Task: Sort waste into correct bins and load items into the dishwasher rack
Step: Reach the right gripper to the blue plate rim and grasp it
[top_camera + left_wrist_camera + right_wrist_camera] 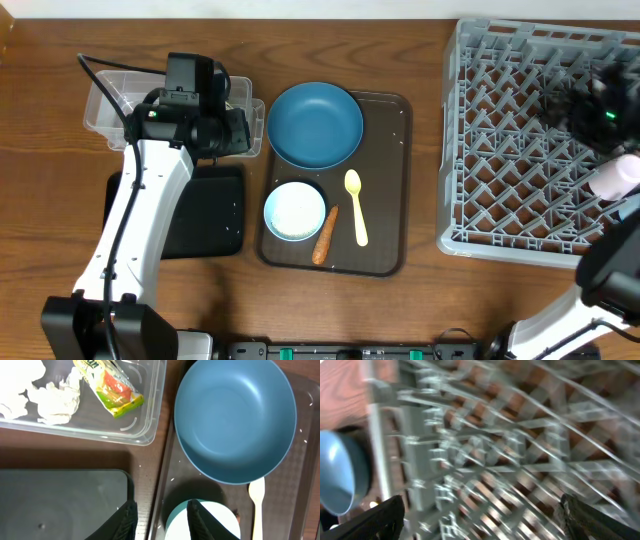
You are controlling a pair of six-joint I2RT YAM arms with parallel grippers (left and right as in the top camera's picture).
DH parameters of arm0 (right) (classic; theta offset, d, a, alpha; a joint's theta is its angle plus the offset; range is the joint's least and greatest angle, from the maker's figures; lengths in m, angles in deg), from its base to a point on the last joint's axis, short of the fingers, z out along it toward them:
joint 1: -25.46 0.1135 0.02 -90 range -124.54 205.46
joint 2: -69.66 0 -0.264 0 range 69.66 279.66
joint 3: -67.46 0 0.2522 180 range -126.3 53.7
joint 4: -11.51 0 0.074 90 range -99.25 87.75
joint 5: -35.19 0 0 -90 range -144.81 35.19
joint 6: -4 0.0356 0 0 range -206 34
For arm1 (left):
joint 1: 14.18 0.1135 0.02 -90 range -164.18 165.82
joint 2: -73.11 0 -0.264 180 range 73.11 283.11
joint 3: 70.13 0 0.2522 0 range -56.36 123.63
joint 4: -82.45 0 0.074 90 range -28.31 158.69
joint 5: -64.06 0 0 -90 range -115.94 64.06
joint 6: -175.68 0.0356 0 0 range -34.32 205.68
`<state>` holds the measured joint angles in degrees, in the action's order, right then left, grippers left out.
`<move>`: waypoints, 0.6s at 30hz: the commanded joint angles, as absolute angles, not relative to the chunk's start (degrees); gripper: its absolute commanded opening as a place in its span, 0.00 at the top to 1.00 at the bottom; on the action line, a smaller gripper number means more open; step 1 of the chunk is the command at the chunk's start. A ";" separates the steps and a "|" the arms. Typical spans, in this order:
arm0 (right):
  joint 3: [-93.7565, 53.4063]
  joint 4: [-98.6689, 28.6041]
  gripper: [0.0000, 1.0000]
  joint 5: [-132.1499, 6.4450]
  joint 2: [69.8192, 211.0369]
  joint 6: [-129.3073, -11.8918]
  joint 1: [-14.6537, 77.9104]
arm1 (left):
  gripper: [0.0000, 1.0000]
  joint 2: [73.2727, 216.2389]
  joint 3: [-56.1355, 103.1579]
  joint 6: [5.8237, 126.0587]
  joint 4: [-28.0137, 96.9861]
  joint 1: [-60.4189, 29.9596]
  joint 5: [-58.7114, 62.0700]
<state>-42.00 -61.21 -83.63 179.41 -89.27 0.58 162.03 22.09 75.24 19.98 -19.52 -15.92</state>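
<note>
The clear tub [145,420] holds crumpled white tissue [55,400] and a yellow-green wrapper [112,387]. My left gripper [162,522] hovers between the tub [100,100] and the brown tray, its jaws partly apart with nothing between them. On the brown tray lie the blue plate [315,125], the white bowl [295,210], the yellow spoon [355,205] and the carrot [325,235]. My right gripper [487,525] is wide open and blurred over the grey rack [520,140]. A pink cup [615,178] shows at the rack's right edge.
The shallow black tray [205,210] lies just below the tub, partly under my left arm. The dark brown serving tray [385,180] sits mid-table between the bins and the rack. Bare wood shows around them.
</note>
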 commanded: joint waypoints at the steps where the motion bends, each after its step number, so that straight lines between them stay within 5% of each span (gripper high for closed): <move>1: -42.04 -58.17 0.07 -87.17 179.48 -90.58 8.16 | 0.64 161.84 22.62 75.81 19.48 -19.44 -16.79; 18: -42.02 -41.45 0.01 -62.67 183.61 -88.15 42.31 | 0.64 161.84 22.62 75.81 18.98 -19.44 -16.79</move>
<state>-41.98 -41.67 -67.91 180.37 -89.09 39.40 162.03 22.09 75.24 19.20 -19.52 -16.07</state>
